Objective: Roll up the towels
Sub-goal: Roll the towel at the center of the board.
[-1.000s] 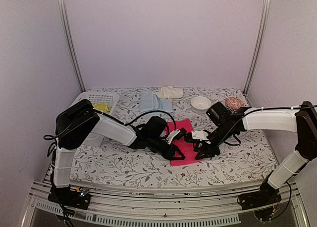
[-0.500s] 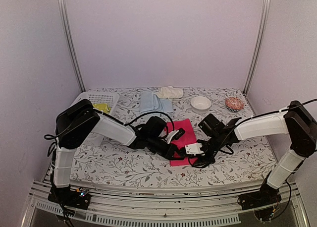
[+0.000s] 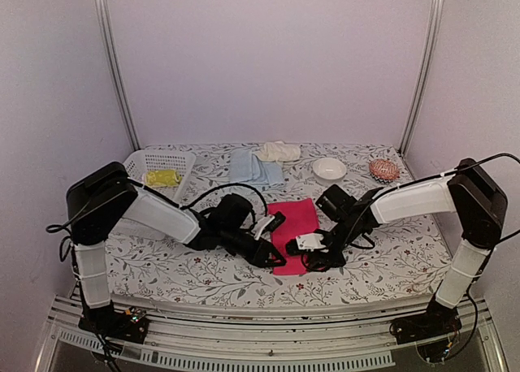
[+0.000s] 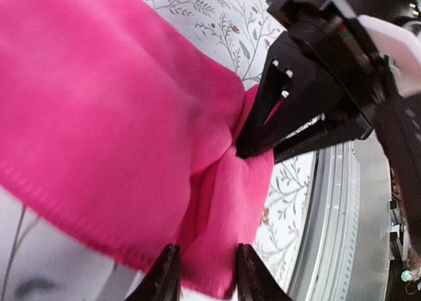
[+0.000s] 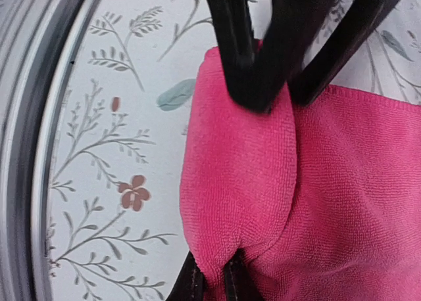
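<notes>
Floral tabletop [image 3: 203, 279] from up top: the hot pink towel [image 3: 296, 222] lies flat on it, with the left hand [image 3: 275, 260] and right hand [image 3: 305, 262] both at its near edge. Left wrist cam: left fingers [image 4: 166, 278] sit a bit apart with the pink hem between them, can't tell if they're pinching. Right wrist cam: right hand's clamped tight on that hem's fold.

Robot test booth, lab setting. You face blank pale walls [image 3: 268, 63] running from 9 through 12 to 3 o'clock. Bare metal posts [image 3: 114, 71] at 11 and 1. Slotted aluminium rail [image 3: 268, 327] at 6, two robot arms [image 3: 414, 200] based there. Floral table covering [image 3: 203, 266] over the bench.
</notes>
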`<control>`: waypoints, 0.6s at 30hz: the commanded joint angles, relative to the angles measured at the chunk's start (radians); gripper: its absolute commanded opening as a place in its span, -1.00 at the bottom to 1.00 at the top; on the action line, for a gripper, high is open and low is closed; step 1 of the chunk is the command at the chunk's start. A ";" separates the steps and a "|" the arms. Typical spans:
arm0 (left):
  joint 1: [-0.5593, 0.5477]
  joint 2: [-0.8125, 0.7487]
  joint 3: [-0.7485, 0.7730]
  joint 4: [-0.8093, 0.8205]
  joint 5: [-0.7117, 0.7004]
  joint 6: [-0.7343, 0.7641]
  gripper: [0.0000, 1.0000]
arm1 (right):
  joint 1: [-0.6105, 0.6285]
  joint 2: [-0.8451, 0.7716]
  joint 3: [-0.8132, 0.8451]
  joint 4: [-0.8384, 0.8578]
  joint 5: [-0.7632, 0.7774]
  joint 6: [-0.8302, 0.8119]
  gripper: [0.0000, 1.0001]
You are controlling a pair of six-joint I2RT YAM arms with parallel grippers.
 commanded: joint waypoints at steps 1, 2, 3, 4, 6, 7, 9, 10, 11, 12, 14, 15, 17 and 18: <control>-0.017 -0.226 -0.208 0.083 -0.180 0.088 -0.30 | -0.028 0.108 0.088 -0.355 -0.275 0.006 -0.92; -0.033 -0.277 -0.250 0.093 -0.243 0.115 -0.28 | -0.045 0.146 0.122 -0.414 -0.331 0.002 -0.92; -0.057 -0.320 -0.288 0.099 -0.310 0.142 -0.27 | -0.072 0.188 0.161 -0.480 -0.383 -0.017 -0.92; -0.079 -0.361 -0.321 0.109 -0.351 0.165 -0.26 | -0.094 0.232 0.199 -0.547 -0.431 -0.033 -0.92; -0.132 -0.431 -0.370 0.126 -0.424 0.213 -0.26 | -0.130 0.328 0.288 -0.659 -0.486 -0.064 -0.92; -0.167 -0.455 -0.391 0.136 -0.467 0.246 -0.25 | -0.145 0.380 0.331 -0.716 -0.511 -0.082 -0.92; -0.240 -0.476 -0.418 0.159 -0.548 0.333 -0.26 | -0.175 0.478 0.426 -0.840 -0.556 -0.115 -0.92; -0.272 -0.472 -0.420 0.165 -0.588 0.380 -0.26 | -0.184 0.536 0.468 -0.887 -0.578 -0.134 -0.92; -0.303 -0.460 -0.414 0.168 -0.617 0.432 -0.25 | -0.190 0.574 0.504 -0.933 -0.598 -0.150 -0.92; -0.329 -0.441 -0.397 0.165 -0.648 0.478 -0.24 | -0.194 0.585 0.523 -0.941 -0.607 -0.163 -0.92; -0.362 -0.391 -0.342 0.136 -0.695 0.573 -0.20 | -0.195 0.640 0.545 -0.942 -0.605 -0.145 -0.92; -0.370 -0.363 -0.311 0.125 -0.700 0.607 -0.18 | -0.195 0.648 0.552 -0.942 -0.598 -0.138 -0.92; -0.375 -0.303 -0.241 0.098 -0.696 0.672 -0.14 | -0.197 0.660 0.559 -0.937 -0.588 -0.126 -0.92; -0.375 -0.274 -0.212 0.089 -0.705 0.698 -0.13 | -0.198 0.661 0.559 -0.930 -0.585 -0.120 -0.92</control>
